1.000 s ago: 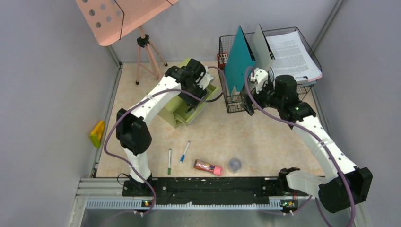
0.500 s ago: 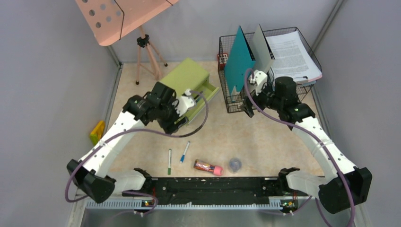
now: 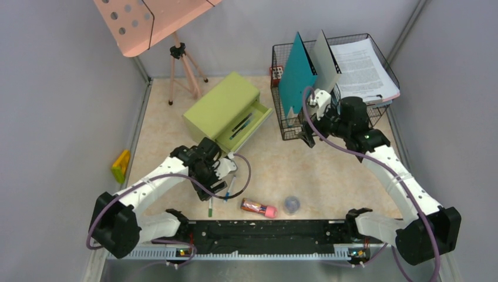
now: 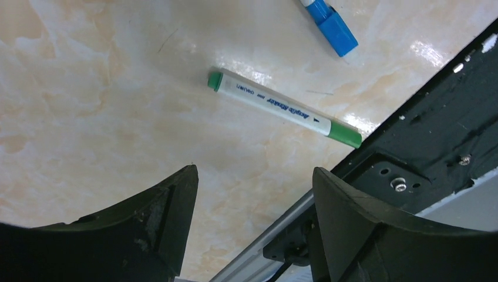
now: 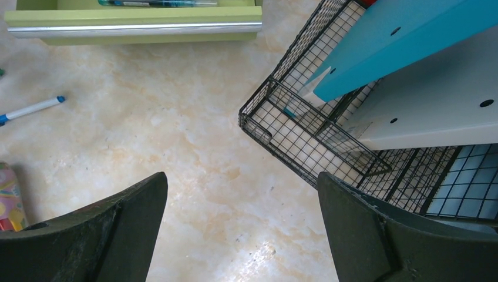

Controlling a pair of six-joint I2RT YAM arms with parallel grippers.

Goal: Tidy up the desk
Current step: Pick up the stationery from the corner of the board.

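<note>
**On the worktop: two loose pens, two open tools**

On the worktop (image 3: 317, 170) lie two loose pens, one green pen (image 4: 285, 110) and one blue pen (image 4: 332, 22). One pink tube (image 3: 258, 207) and one small round grey thing (image 3: 292, 204) lie near them, close to the black rail (image 3: 264, 229).

One green drawer box (image 3: 220, 108) sits farther back with its drawer (image 3: 249, 120) pulled out. Thin dark pens lie inside, too small to count. One wire basket (image 3: 292, 130) stands at the back right. It holds two folders, one teal folder (image 3: 296, 73) and one white folder (image 3: 326, 59). One pile of papers (image 3: 367, 67) rests on top of the basket. One yellow thing (image 3: 121, 165) lies by the left wall.

The worktop fills the floor between the grey walls. Seen from above, its long side runs left to right along the rail.

There are two arms. The left tool (image 4: 255, 173) hangs over the green pen with its fingers spread apart, holding nothing. The right tool (image 5: 242, 176) is spread wide too, holding nothing, just beside the basket's near corner.

A second ago the left arm was up at the drawer box. Now it is back near the rail, over the pens, and its fingers stand wider. The right arm has not moved.
</note>
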